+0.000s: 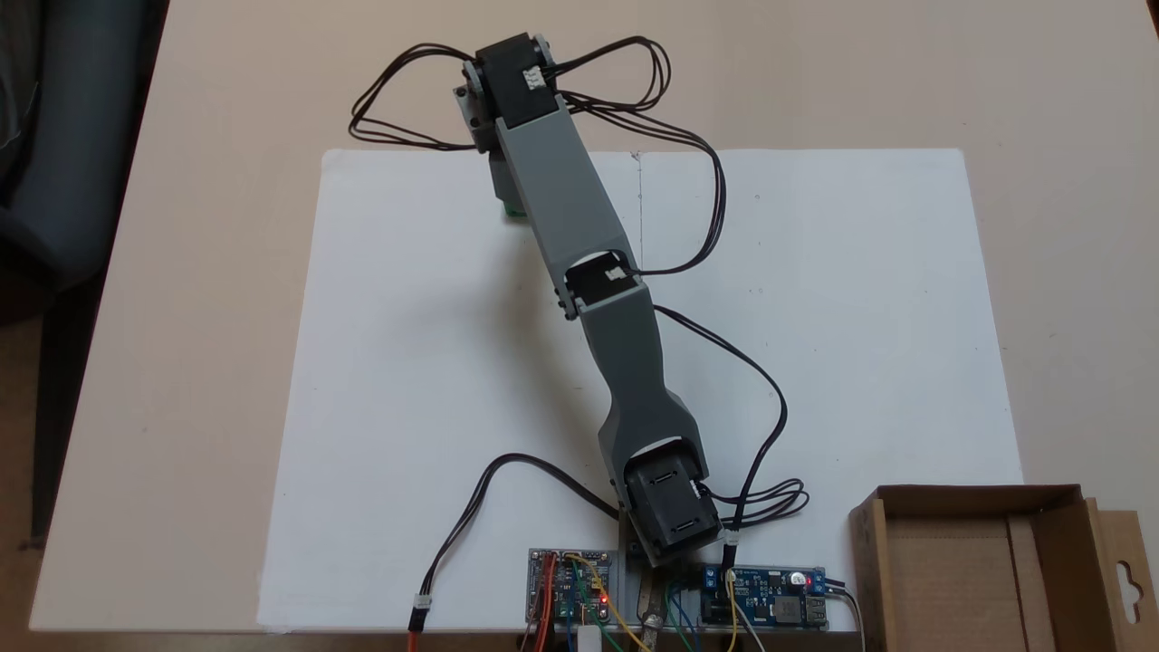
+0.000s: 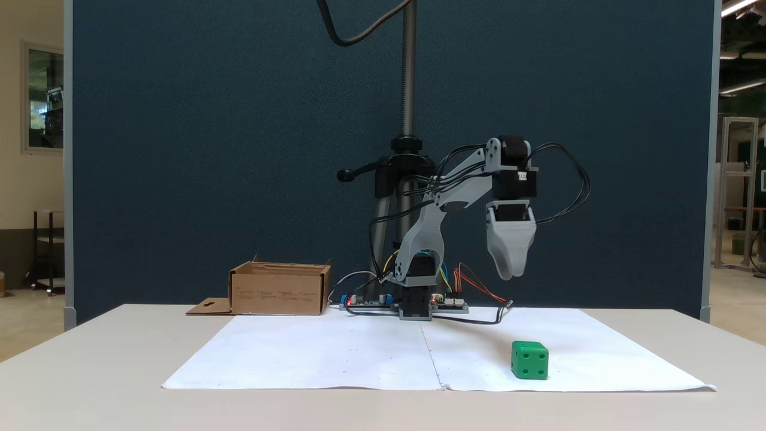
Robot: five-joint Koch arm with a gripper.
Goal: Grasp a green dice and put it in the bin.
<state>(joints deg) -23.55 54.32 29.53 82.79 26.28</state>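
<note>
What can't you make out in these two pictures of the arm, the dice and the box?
- The green dice: in a fixed view the arm covers all but a sliver.
- The gripper: its fingers overlap, so open or shut cannot be told.
- The bin: cut off by the bottom edge in a fixed view.

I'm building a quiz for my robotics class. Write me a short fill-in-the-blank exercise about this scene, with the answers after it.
1. The green dice rests on the white ____.
2. The bin is made of brown ____.
3. In a fixed view the gripper hangs ____ the green dice, not touching it.
4. Inside, the bin holds ____.

Missing words: paper; cardboard; above; nothing
</note>
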